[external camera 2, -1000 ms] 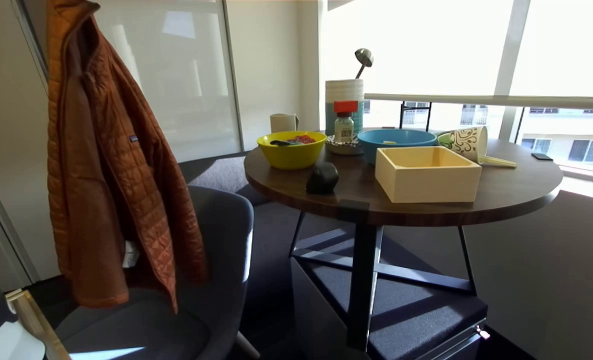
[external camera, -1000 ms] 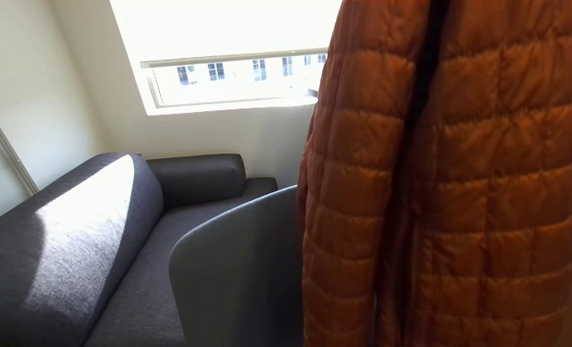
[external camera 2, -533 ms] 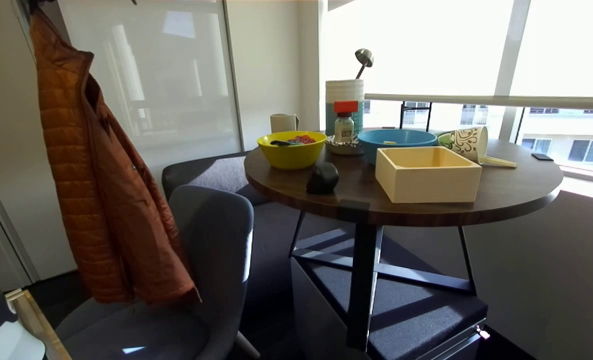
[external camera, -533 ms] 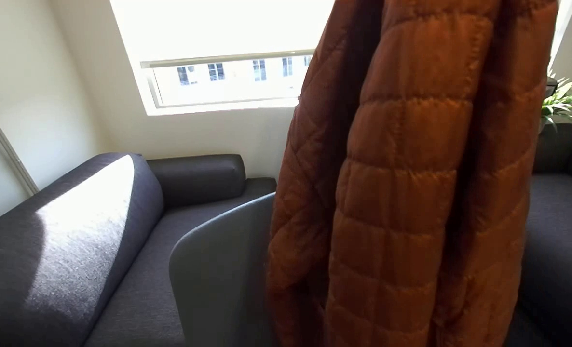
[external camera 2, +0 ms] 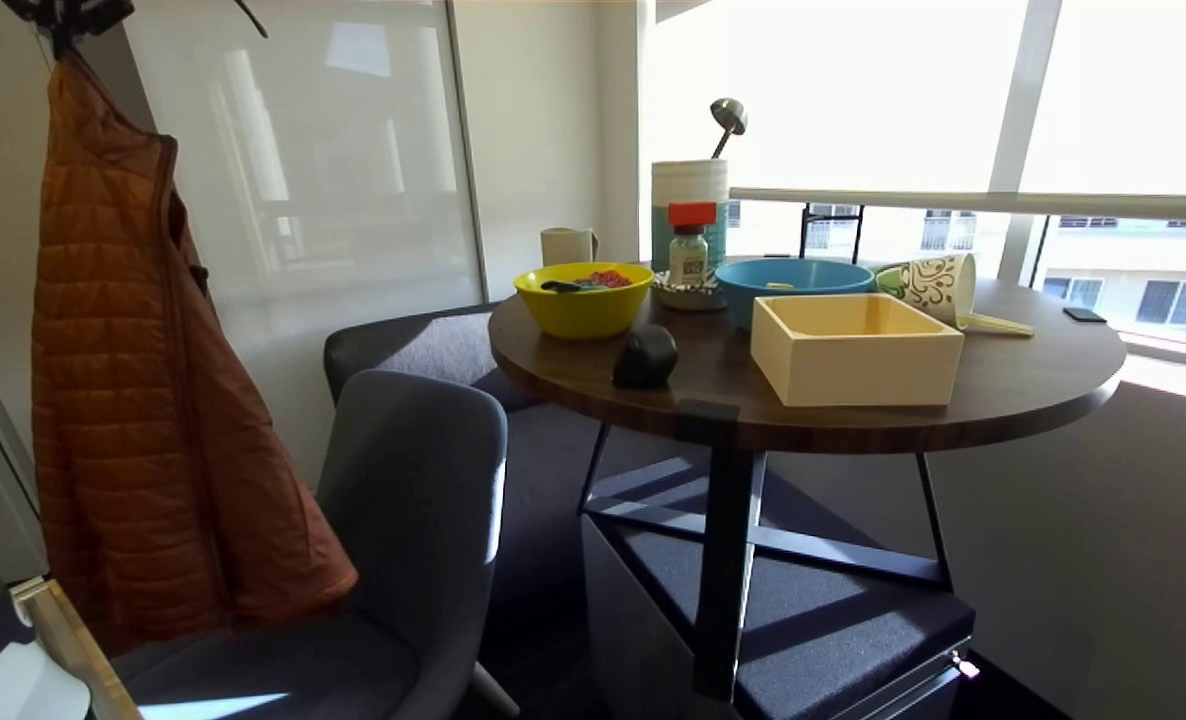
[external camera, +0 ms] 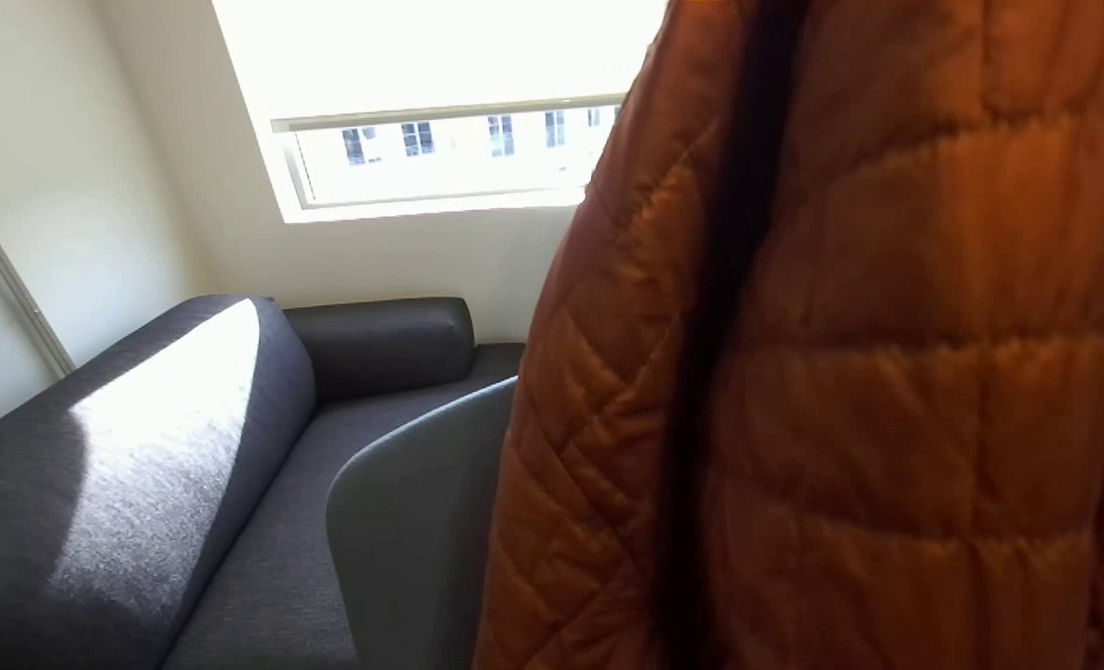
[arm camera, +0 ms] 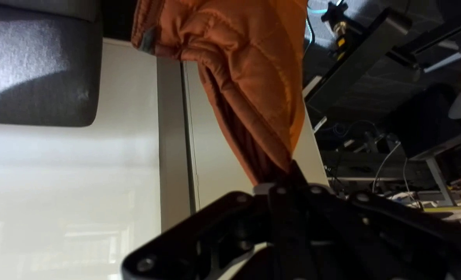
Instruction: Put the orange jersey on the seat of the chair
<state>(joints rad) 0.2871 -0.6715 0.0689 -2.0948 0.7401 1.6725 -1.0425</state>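
Note:
The orange jersey (external camera 2: pixel 143 380) hangs nearly upright from my gripper (external camera 2: pixel 61 45) at the top left in an exterior view. It fills the right half in an exterior view (external camera: pixel 887 391). In the wrist view the jersey (arm camera: pixel 250 50) narrows to a bunched end between the fingertips (arm camera: pixel 279 177), which are shut on it. The grey chair shows its backrest in both exterior views (external camera: pixel 412 530) (external camera 2: pixel 413 450). Its seat (external camera 2: pixel 293 665) lies below and right of the jersey. The hem overlaps the seat's left part in view; I cannot tell whether they touch.
A dark grey sofa (external camera: pixel 273 549) stands behind the chair. A round table (external camera 2: pixel 573 385) with bowls, a beige box (external camera 2: pixel 853 365) and other items stands beside it. A wooden edge (external camera 2: pixel 73 650) and a white robot part (external camera 2: pixel 13 650) are at the lower left.
In an exterior view the jersey has moved left and lower and turned, uncovering more of the chair back. The gripper has come down into view at the top. The grip stays shut on the jersey.

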